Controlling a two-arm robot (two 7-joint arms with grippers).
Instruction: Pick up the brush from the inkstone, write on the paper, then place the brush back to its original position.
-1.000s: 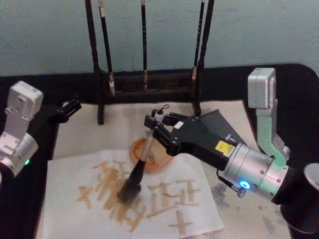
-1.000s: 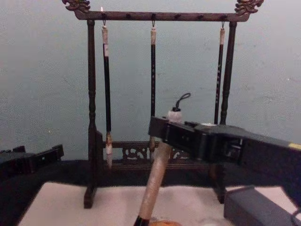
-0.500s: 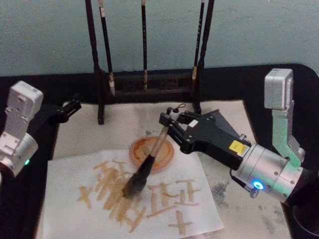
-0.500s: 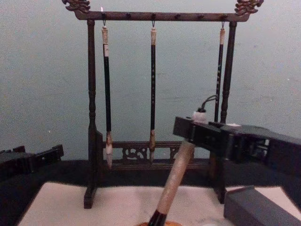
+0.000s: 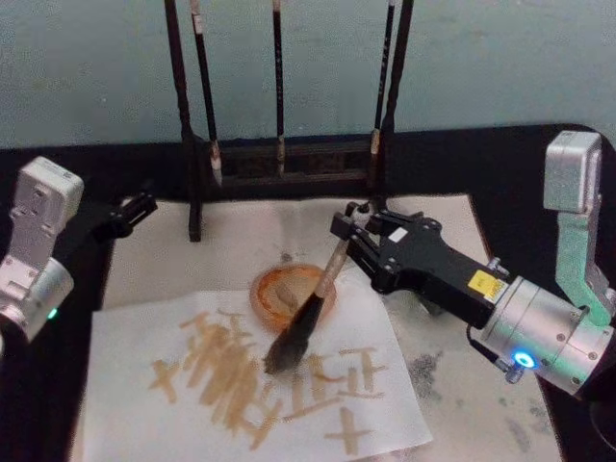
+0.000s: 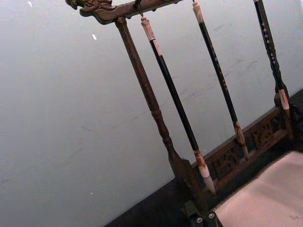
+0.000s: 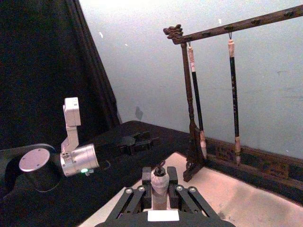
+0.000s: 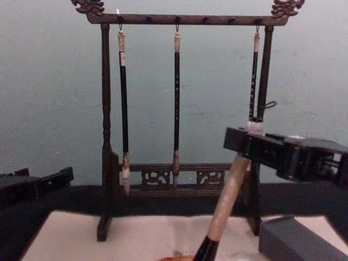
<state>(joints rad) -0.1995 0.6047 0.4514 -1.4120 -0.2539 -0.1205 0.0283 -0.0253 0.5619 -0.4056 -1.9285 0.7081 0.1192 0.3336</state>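
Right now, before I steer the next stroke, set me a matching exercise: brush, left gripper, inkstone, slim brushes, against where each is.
1 brush; 2 left gripper; 3 inkstone; 4 slim brushes.
A hanging from the rack; B parked at the left, off the paper; C tilted in the right gripper, bristles on the paper; D at the right, beneath the right arm.
Pairs: 1-C, 2-B, 3-D, 4-A.

No wording can be read: the yellow sticker (image 5: 478, 281) on the right gripper (image 5: 348, 231) is too small, and the brown strokes (image 5: 231, 377) on the paper (image 5: 125, 329) are illegible.
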